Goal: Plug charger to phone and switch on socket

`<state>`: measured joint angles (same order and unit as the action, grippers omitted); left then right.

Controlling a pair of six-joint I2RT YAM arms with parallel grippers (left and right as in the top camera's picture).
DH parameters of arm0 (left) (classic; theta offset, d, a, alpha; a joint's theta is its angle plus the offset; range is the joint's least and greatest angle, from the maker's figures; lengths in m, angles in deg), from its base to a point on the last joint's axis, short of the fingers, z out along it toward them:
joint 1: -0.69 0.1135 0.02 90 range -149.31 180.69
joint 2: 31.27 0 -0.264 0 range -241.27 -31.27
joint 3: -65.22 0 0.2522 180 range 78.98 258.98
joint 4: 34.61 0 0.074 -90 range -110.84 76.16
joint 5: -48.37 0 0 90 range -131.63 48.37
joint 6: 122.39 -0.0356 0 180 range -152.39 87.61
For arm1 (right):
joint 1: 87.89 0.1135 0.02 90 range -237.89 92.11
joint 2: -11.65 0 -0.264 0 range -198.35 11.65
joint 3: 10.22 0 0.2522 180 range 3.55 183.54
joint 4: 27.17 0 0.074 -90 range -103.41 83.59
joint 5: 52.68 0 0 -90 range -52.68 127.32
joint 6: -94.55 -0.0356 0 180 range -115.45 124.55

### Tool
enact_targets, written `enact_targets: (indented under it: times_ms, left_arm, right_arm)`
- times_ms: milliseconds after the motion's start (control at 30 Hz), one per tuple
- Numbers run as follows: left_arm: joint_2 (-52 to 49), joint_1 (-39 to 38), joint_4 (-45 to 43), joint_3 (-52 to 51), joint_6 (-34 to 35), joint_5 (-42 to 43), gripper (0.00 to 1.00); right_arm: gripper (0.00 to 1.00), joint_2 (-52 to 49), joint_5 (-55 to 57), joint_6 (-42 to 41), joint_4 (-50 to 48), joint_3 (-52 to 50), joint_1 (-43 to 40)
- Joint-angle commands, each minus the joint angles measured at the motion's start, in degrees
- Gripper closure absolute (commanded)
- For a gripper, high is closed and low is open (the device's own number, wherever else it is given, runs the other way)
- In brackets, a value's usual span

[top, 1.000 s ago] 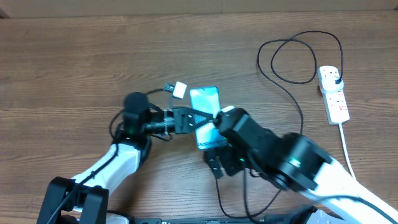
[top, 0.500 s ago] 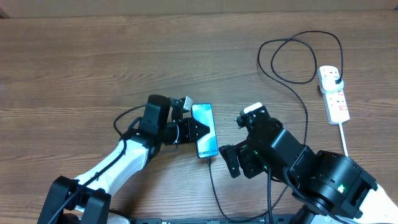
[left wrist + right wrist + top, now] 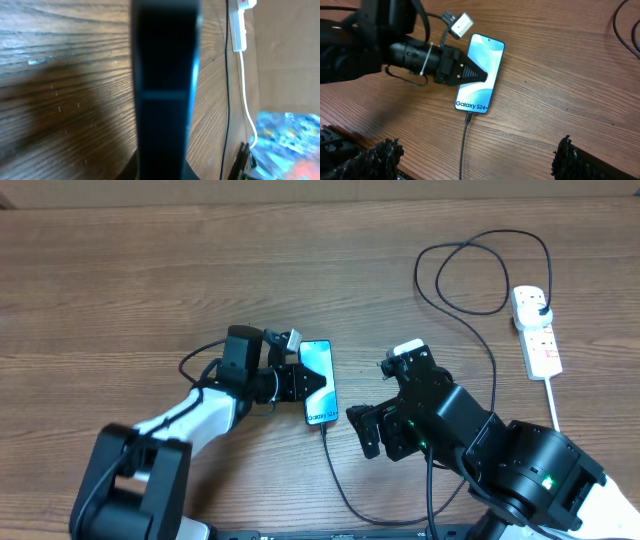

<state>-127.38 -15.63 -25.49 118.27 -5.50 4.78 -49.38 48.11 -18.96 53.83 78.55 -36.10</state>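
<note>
The left claw [image 3: 481, 76] is clamped on the left edge of the phone [image 3: 487, 55], which faces screen-up mid-counter [image 3: 150, 270]. The right claw [image 3: 472, 155] hangs near it, spread wide and empty. The charger [image 3: 464, 145] tip sits in the phone's bottom end. Its cable loops away to the socket [image 3: 537, 332] at the far right.

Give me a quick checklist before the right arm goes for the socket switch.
1. Charger tip in the phone bottom port: ok, looks seated in the right wrist view.
2. Left gripper clamped on the phone's edge: ok.
3. Right gripper open and empty: ok.
4. Black plug in the socket: ok.
5. Switch already on or off: cannot tell, too small.
6. Cable clear of the right arm: not ok, it runs beneath it.
</note>
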Motion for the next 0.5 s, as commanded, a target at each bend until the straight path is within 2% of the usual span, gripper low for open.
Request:
enact_targets:
  times_ms: [0, 233, 467]
  left_arm:
    - [-3.69, 0.66, -0.94, 3.45, -3.26, 7.15, 0.92]
    - [-11.47, 0.66, -0.90, 5.86, -3.28, 7.58, 0.91]
    - [-15.69, 0.66, 0.63, 5.86, -2.49, 7.50, 0.85]
  right_arm:
    - [0.00, 0.11, 0.74, -0.48, -0.55, 1.53, -0.11]
    - [0.00, -1.14, 0.72, -0.48, -0.74, 1.53, -0.11]
    - [0.00, -4.35, 0.70, -0.48, -0.70, 1.53, -0.11]
